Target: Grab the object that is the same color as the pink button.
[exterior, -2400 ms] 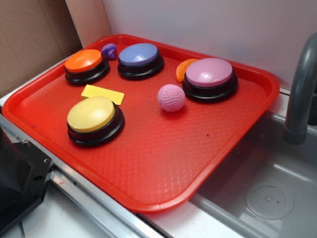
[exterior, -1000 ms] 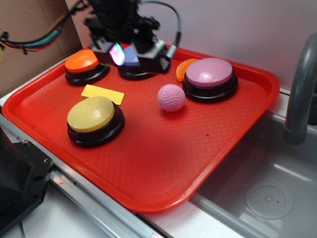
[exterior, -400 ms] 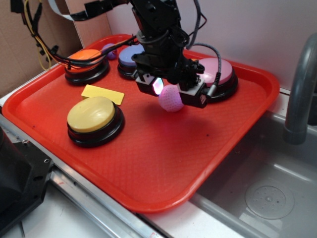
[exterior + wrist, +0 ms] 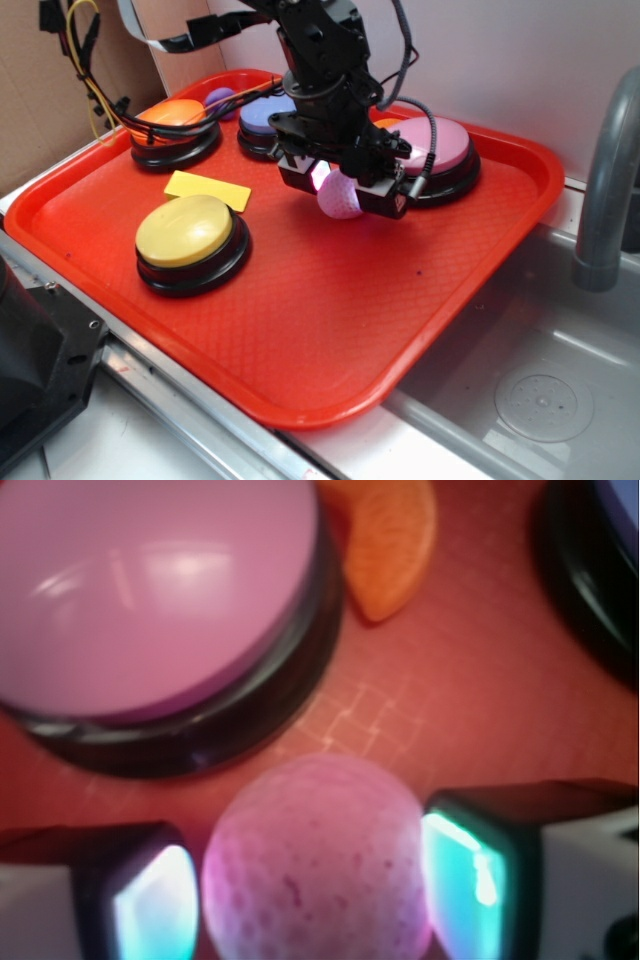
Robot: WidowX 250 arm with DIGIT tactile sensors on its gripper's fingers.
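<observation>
Gripper is standing low over the red tray, and its two fingers are sitting on both sides of the pink ball, very near it; I cannot tell if they are already pressing it. This ball is lying on the tray just beside the pink button, in front of it. An orange slice piece is lying next to the same button.
</observation>
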